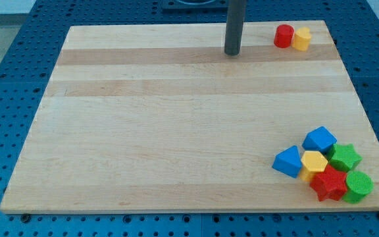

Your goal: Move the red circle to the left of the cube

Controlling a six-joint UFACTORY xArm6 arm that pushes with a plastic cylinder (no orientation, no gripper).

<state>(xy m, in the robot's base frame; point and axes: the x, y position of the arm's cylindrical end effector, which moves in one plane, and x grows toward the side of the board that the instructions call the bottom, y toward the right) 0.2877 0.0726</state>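
Note:
The red circle [283, 35] stands near the view's top right corner of the board, touching a small yellow block [301, 38] on its right. The blue cube [320, 139] lies in the cluster at the view's bottom right. My tip [232, 52] rests on the board near the top edge, to the left of the red circle with a clear gap between them, and far above the cube.
The bottom right cluster also holds a blue triangular block [287, 161], a yellow hexagon [314, 162], a red star [329, 183], a green star [344, 157] and a green circle [358, 185]. The wooden board [176, 131] lies on a blue perforated table.

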